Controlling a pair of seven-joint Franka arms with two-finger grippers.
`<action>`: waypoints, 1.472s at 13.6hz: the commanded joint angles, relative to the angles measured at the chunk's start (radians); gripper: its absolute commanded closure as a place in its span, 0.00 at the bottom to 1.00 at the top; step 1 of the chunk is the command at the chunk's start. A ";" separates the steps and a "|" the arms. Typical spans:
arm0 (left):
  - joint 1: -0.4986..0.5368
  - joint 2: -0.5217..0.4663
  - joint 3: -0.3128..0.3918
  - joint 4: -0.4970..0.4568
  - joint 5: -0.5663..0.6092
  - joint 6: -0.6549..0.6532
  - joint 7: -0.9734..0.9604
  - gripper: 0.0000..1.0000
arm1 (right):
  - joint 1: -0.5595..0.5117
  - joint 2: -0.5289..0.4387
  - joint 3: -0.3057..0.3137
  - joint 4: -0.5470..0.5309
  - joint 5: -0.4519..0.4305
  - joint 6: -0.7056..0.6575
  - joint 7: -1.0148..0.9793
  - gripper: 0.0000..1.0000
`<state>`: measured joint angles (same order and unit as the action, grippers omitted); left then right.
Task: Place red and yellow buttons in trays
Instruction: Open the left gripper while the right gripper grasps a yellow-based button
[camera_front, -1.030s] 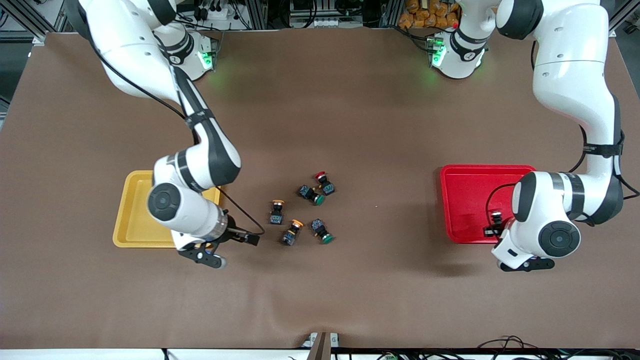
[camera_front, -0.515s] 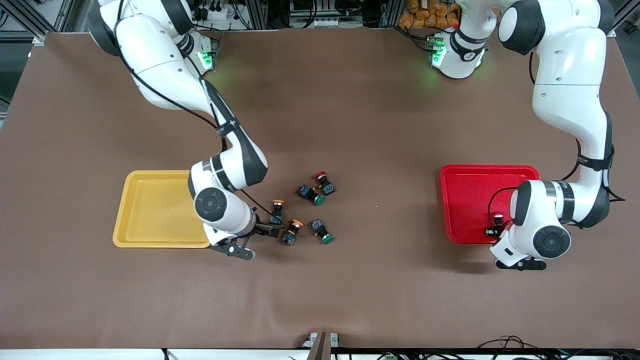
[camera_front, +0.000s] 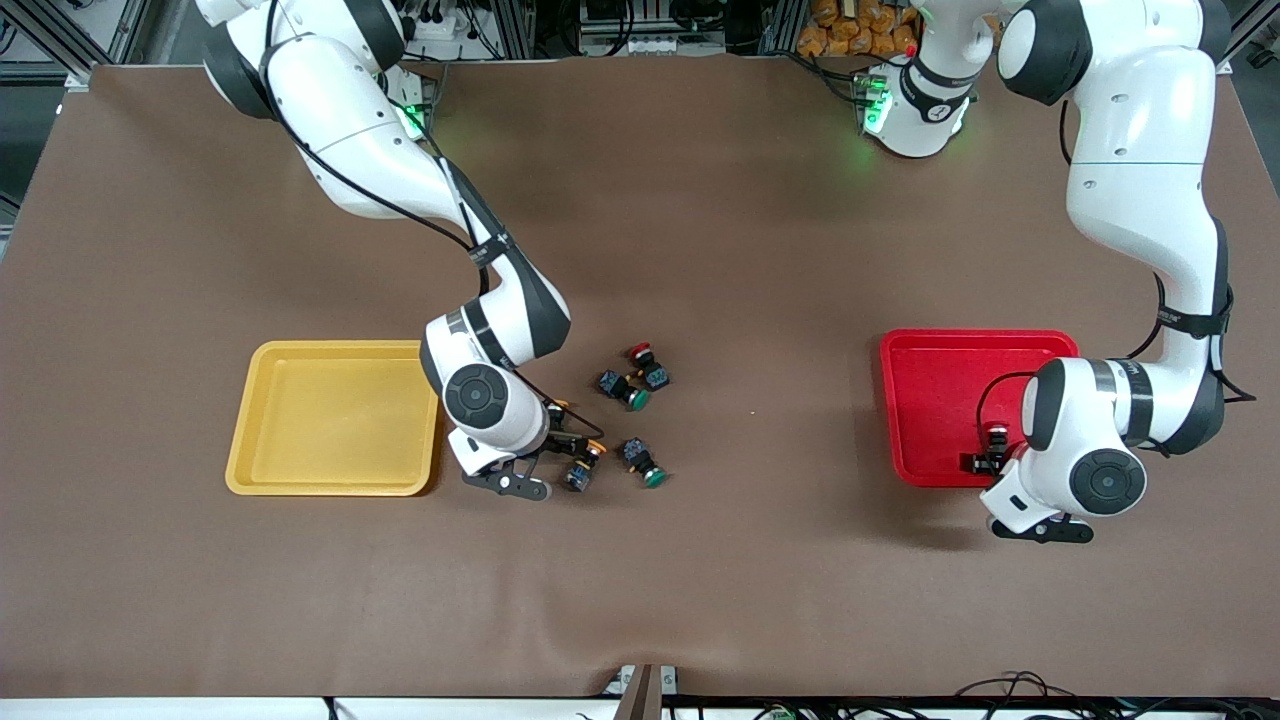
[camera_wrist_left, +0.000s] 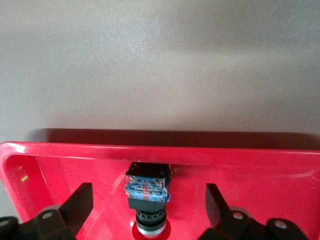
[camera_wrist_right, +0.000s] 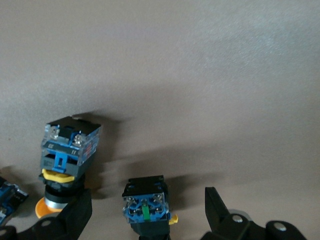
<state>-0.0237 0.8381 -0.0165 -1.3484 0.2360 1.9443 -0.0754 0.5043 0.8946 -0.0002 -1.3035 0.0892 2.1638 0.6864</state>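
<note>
My right gripper (camera_front: 566, 446) is open and low over the two yellow buttons in the middle of the table. In the right wrist view my right gripper (camera_wrist_right: 146, 212) has one yellow button (camera_wrist_right: 145, 205) between its spread fingers, not touching. The other yellow button (camera_wrist_right: 67, 150) stands beside one finger. A red button (camera_front: 648, 365) lies farther from the front camera. My left gripper (camera_front: 985, 462) is open over the red tray (camera_front: 940, 380). A red button (camera_wrist_left: 146, 190) lies in the red tray (camera_wrist_left: 260, 180) between its spread fingers (camera_wrist_left: 80, 202). The yellow tray (camera_front: 320, 420) holds nothing.
Two green-capped buttons (camera_front: 622, 390) (camera_front: 643, 463) lie in the same cluster, one beside the red button and one nearer the front camera. Bare brown tabletop lies between the cluster and the red tray.
My right arm has swung from the yellow tray's corner toward the left arm's end, onto the yellow buttons. My left gripper has stayed over the red tray with only a slight shift.
</note>
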 joint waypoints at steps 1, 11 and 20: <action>-0.002 -0.062 -0.016 -0.008 0.011 -0.062 -0.010 0.00 | 0.028 0.009 -0.012 -0.008 -0.032 -0.007 0.034 0.00; 0.001 -0.100 -0.252 -0.015 -0.086 -0.153 -0.473 0.00 | 0.023 -0.014 -0.012 0.006 -0.039 -0.103 0.038 1.00; -0.157 -0.074 -0.395 -0.044 -0.178 -0.157 -0.852 0.00 | -0.236 -0.180 -0.009 0.020 -0.029 -0.381 -0.237 1.00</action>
<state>-0.1287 0.7600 -0.4165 -1.3879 0.0864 1.7914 -0.8708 0.3414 0.7508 -0.0324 -1.2497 0.0573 1.8069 0.5249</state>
